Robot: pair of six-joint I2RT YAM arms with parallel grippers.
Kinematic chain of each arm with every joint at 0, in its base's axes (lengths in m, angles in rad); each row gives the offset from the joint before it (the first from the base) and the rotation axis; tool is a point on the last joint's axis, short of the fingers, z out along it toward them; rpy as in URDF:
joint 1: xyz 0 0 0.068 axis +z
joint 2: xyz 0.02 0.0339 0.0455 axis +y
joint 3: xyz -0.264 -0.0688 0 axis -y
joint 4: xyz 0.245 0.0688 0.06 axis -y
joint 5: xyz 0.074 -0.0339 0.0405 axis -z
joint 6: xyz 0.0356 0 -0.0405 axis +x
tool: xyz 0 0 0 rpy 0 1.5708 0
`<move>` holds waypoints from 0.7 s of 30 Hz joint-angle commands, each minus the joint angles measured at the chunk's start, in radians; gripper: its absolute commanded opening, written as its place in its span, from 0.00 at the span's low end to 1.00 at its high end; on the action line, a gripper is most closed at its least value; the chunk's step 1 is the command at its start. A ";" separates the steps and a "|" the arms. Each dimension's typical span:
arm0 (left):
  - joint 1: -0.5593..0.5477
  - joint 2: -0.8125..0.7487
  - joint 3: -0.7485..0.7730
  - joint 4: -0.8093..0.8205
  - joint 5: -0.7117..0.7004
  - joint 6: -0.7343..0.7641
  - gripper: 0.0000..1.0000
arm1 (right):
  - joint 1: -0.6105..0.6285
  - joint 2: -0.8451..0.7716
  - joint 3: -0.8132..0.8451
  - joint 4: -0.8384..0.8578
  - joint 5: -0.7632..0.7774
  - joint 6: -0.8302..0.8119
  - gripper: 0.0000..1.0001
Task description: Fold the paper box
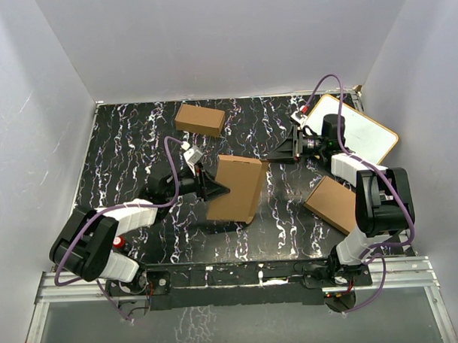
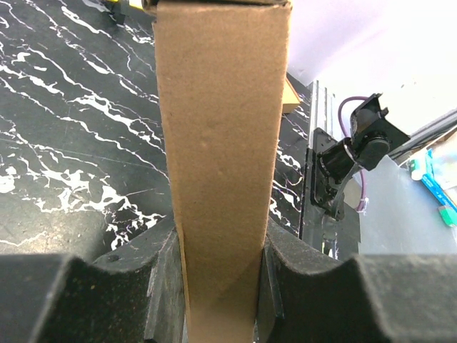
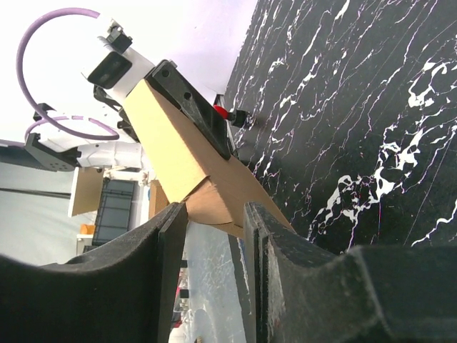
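The paper box point(image 1: 237, 188) is a thin flat brown cardboard rectangle, held tilted above the middle of the table. My left gripper point(image 1: 215, 191) is shut on its left edge. In the left wrist view the box point(image 2: 221, 128) runs up between the fingers of the left gripper point(image 2: 220, 286), which press on both faces. My right gripper point(image 1: 276, 152) is part shut at the box's far right corner. In the right wrist view the box point(image 3: 182, 161) lies just beyond the part-shut right gripper point(image 3: 214, 236), with one corner near the gap. The left gripper's finger point(image 3: 193, 107) shows on the box.
A smaller chunky brown carton point(image 1: 200, 119) lies at the back. Another flat brown carton point(image 1: 332, 204) lies at the right, beside the right arm. A white board with a wooden rim point(image 1: 363, 133) lies in the back right corner. White walls enclose the black marbled table point(image 1: 123, 145).
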State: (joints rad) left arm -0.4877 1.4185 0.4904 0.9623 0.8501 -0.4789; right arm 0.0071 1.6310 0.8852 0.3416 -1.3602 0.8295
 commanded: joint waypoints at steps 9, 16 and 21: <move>0.009 -0.046 0.033 -0.017 -0.036 0.044 0.00 | 0.034 -0.028 0.010 -0.033 0.000 -0.091 0.41; 0.011 -0.041 0.026 0.024 -0.015 0.024 0.00 | 0.037 -0.013 0.000 0.034 -0.033 -0.031 0.46; 0.011 -0.046 0.017 0.034 -0.003 0.019 0.00 | 0.029 0.008 -0.009 0.208 -0.071 0.136 0.53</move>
State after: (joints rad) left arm -0.4854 1.4170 0.4904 0.9424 0.8272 -0.4568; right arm 0.0383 1.6310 0.8757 0.3836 -1.3800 0.8478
